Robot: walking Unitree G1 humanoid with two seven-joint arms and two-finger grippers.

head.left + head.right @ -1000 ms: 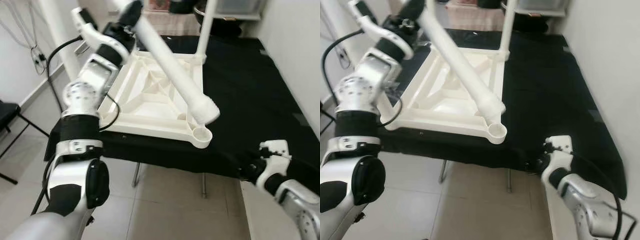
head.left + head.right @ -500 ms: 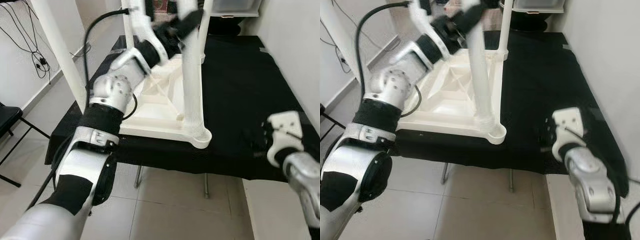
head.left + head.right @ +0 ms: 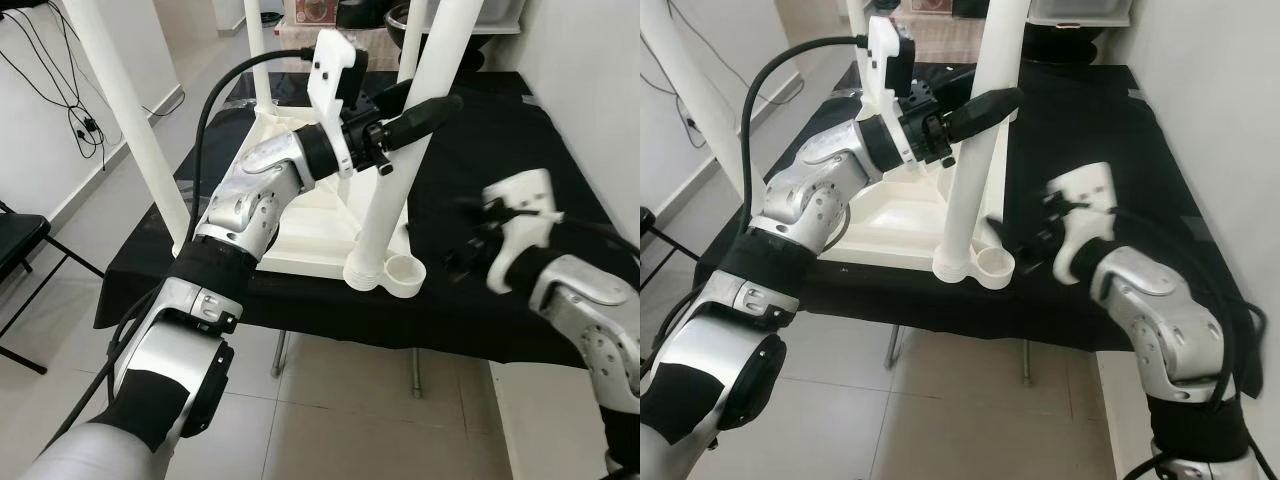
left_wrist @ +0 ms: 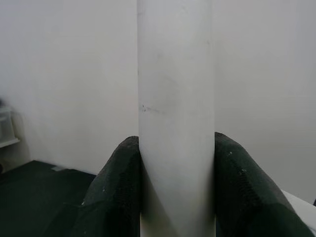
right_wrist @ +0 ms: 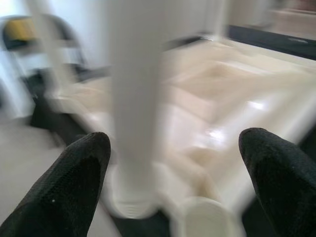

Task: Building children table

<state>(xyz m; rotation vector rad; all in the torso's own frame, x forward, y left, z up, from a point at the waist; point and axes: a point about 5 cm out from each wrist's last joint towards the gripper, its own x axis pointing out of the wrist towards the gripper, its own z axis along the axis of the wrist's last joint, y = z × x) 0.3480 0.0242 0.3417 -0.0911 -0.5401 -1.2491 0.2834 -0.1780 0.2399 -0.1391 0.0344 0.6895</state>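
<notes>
Right gripper (image 5: 173, 177) near the front corner socket (image 3: 404, 268), jaws spread wide, holding nothing. Upturned white tabletop (image 3: 300, 215) lay on the black-draped surface (image 3: 490, 150). Leg (image 3: 395, 180) stood tilted, foot just beside that socket, clamped between left gripper (image 3: 425, 112) fingers (image 4: 118, 192). Further back, other legs (image 3: 125, 110) stood upright

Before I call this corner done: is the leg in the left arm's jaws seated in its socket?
Not seated. The leg leans, its foot beside the empty corner socket of the tabletop.
</notes>
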